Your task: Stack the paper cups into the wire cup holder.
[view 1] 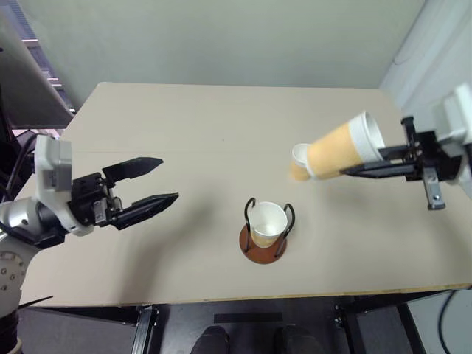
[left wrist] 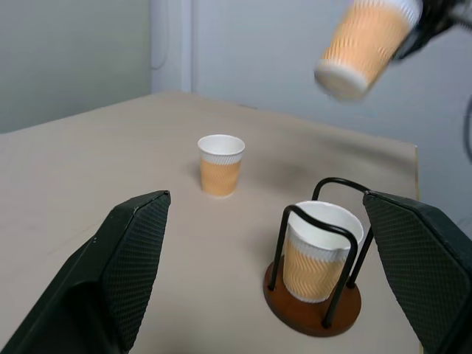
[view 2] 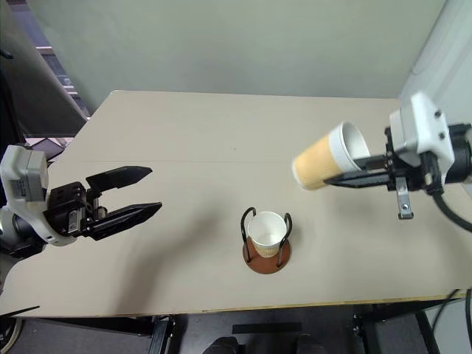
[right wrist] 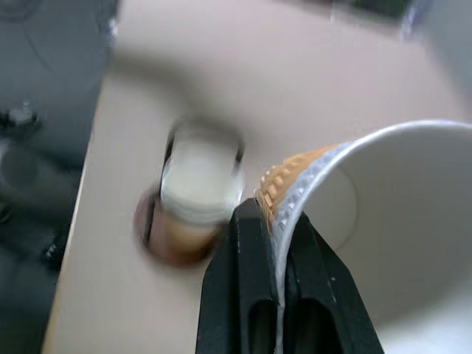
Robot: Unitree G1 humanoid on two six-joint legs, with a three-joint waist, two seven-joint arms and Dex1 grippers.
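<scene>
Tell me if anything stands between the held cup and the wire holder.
Nothing visible does. The right pincer holds a paper cup tilted in the air, and the table between it and the wire cup holder is bare. The holder already has one cup inside.

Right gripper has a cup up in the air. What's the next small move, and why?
Probably swing the right gripper left until it is over the wire cup holder and turn the held cup upright. It is pinched by its rim, tilted sideways, off to the right of the cup in the holder.
</scene>
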